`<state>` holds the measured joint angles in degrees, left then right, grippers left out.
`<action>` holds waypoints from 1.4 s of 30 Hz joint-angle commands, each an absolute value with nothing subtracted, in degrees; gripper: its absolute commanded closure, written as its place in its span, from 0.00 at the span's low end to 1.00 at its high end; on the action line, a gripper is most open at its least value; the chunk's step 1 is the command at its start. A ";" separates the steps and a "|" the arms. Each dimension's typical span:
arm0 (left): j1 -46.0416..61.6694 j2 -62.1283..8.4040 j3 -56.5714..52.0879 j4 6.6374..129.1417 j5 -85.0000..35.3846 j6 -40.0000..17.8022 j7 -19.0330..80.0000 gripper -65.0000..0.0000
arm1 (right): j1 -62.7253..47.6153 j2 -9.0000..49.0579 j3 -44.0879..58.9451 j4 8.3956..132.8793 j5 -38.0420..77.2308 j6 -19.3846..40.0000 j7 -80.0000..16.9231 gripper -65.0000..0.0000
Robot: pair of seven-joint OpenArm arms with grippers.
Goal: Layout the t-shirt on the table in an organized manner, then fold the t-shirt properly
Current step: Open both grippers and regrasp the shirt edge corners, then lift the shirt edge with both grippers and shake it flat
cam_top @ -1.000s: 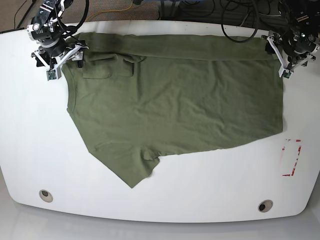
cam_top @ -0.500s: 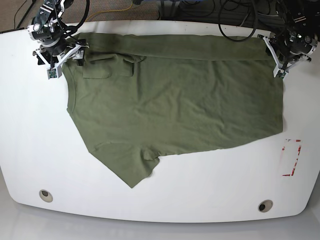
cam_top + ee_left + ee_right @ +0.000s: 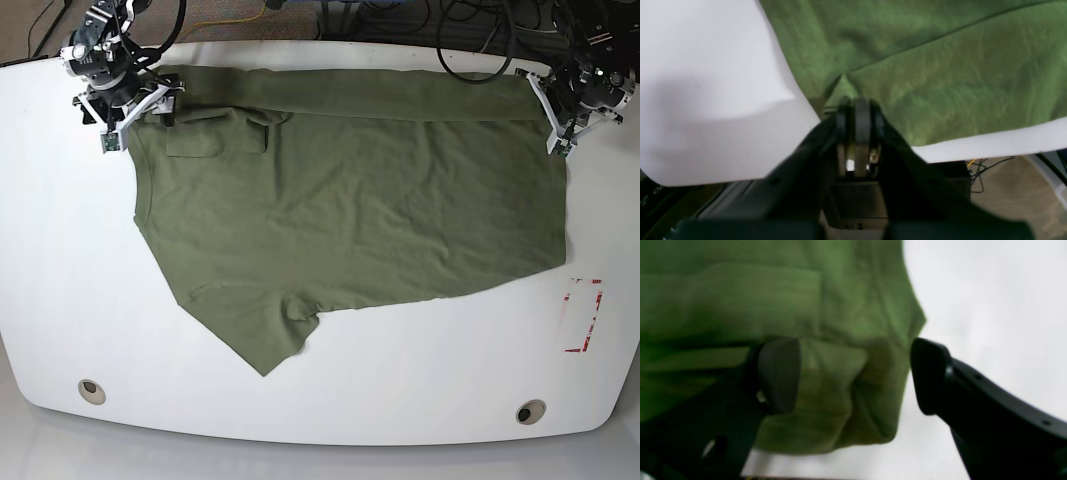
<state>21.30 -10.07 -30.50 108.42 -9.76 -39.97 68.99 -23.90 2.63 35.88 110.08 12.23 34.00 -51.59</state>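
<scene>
Two grippers stand at the far corners of the t-shirt [image 3: 350, 190], which lies spread across the middle and far part of the table [image 3: 60, 280], its long axis running side to side along the far edge. The left gripper [image 3: 857, 110] sits at the corner on the base view's right; its jaws are pressed together, and the wrist view shows the cloth's corner puckering into a small peak right at the tips, so it is judged clamped on the hem there. The right gripper [image 3: 853, 373] is at the opposite corner, jaws well apart, one finger over the cloth and the other at the cloth's edge by bare table, with a bunched fold of fabric between them (not yet pinched). The coming move is judged to turn on this: the cloth extends from both grippers toward the near side, so a fold or a straightening pull needs both far corners held, and only one is secured. A folded-over sleeve lies just beside the right gripper and may be caught in the same bite. The lower sleeve trails toward the near edge, askew. A red tape mark [image 3: 584, 316] and two grommet holes [image 3: 91, 390] lie well apart from the cloth; nothing obstructs either arm.
</scene>
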 commanded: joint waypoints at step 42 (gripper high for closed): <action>21.32 -10.95 -30.99 109.23 -9.89 -40.00 68.62 1.00 | -26.07 1.27 31.96 110.46 11.91 33.98 -50.95 1.00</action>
